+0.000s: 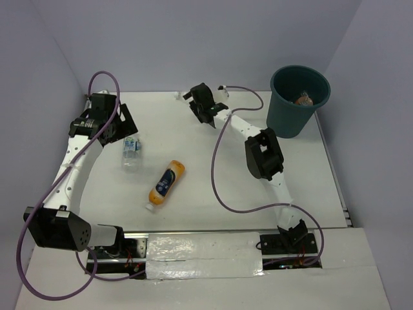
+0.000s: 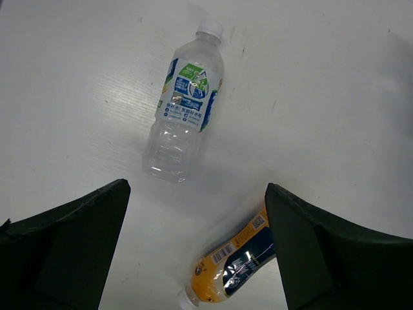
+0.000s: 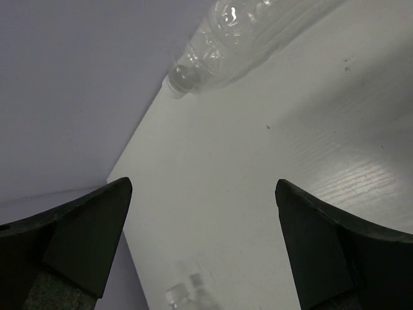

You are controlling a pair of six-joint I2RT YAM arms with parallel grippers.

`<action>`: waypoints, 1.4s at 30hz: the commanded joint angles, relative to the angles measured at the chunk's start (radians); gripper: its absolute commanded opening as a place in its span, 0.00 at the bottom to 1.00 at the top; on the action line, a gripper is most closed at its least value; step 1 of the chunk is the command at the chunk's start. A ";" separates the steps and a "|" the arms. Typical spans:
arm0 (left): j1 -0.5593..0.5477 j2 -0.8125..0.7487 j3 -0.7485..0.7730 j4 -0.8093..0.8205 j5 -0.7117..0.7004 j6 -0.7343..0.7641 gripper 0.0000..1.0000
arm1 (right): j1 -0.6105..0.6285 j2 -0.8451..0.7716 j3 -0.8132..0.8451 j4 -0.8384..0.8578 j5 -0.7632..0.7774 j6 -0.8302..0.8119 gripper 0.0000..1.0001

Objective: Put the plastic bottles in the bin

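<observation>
Just past the open, empty left hand (image 2: 197,194) lies the labelled bottle (image 2: 185,106) — move over its middle, drop down, squeeze softly — too hard may pop it out.

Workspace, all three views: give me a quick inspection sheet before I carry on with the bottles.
Surface: white table, a few faint specks.
Job's things: labelled clear bottle and orange bottle lie on their sides, apart, left of centre. An unlabelled clear bottle lies at the far edge by the wall. The teal bin stands upright far right, with something orange-brown inside, too small to name.
Clutter: nothing seen.
Grippers: left tool open, empty, near the labelled bottle. Right tool open, empty, near the unlabelled bottle.
Cables: purple cable loops on the table beside the right arm; another trails off the left arm.
Surroundings: plain pale walls.
</observation>
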State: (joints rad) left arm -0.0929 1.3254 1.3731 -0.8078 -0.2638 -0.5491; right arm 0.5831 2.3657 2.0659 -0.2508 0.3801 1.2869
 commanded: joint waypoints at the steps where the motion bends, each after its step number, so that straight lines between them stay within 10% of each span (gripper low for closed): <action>1: 0.005 -0.029 -0.005 0.025 0.017 0.017 0.99 | -0.011 0.049 0.062 0.056 0.059 0.103 0.99; 42: 0.005 0.052 -0.055 0.087 0.060 0.034 0.99 | -0.106 0.405 0.407 0.128 0.069 0.216 1.00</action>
State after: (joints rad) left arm -0.0929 1.3746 1.3193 -0.7467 -0.2047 -0.5449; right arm 0.4831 2.7560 2.4409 -0.1547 0.4076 1.4734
